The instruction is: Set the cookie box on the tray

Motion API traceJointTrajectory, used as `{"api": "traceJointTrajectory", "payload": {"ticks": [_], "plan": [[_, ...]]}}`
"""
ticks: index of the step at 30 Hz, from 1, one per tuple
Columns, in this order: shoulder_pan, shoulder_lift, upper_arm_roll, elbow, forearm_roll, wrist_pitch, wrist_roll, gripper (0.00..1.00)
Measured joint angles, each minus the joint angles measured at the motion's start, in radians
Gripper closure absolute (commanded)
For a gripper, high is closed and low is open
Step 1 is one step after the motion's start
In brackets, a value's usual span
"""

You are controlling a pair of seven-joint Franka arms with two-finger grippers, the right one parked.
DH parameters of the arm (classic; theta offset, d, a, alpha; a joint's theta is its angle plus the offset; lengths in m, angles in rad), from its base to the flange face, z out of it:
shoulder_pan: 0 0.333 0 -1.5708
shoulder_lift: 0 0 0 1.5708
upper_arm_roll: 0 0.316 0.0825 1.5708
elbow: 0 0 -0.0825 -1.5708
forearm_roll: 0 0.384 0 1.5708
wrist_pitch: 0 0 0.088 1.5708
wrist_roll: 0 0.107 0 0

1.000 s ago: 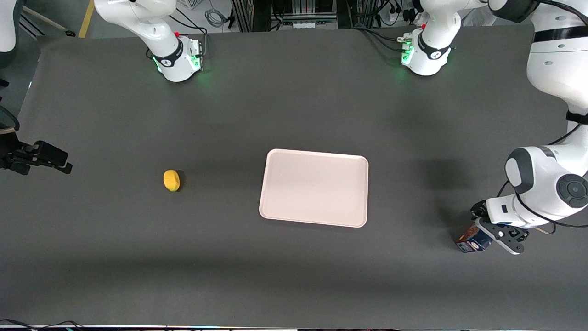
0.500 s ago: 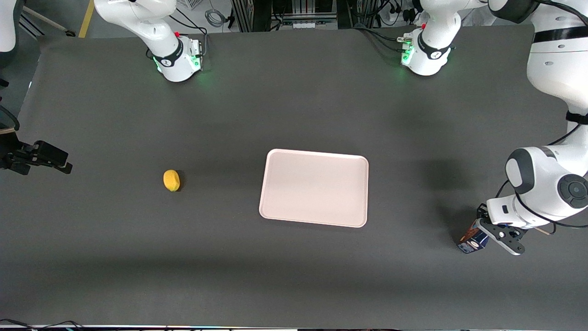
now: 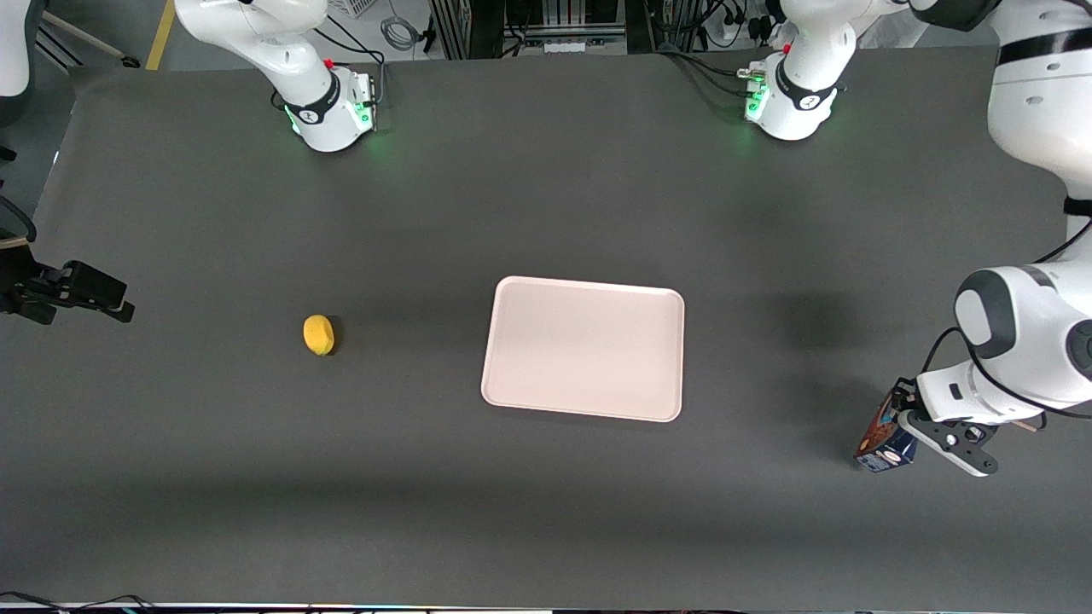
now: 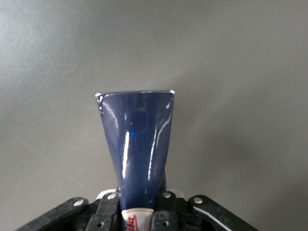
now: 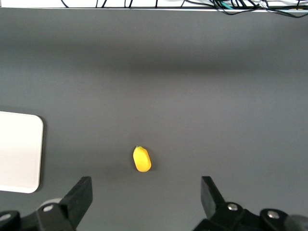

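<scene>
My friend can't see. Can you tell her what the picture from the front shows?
The working arm's gripper is at the cookie box, a small dark blue carton at that arm's end of a dark grey table. A pale pink tray lies mid-table, and a small yellow lump lies toward the parked arm's end.

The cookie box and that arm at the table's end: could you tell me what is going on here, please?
The left arm's gripper is shut on the cookie box at the working arm's end of the table. The tray sits mid-table with nothing on it, so the box is not yet placed. A yellow lump lies toward the parked arm's end.
</scene>
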Motion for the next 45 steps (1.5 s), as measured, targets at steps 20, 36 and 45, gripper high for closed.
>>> {"api": "traceJointTrajectory", "payload": {"ticks": [20, 36, 45], "plan": [[-0.149, -0.257, -0.022, 0.004, -0.084, -0.316, -0.556, 0.75], [-0.199, -0.328, -0.210, -0.001, -0.082, -0.380, -0.983, 0.72], [-0.231, -0.296, -0.265, -0.039, -0.017, -0.333, -1.047, 0.75]]}}
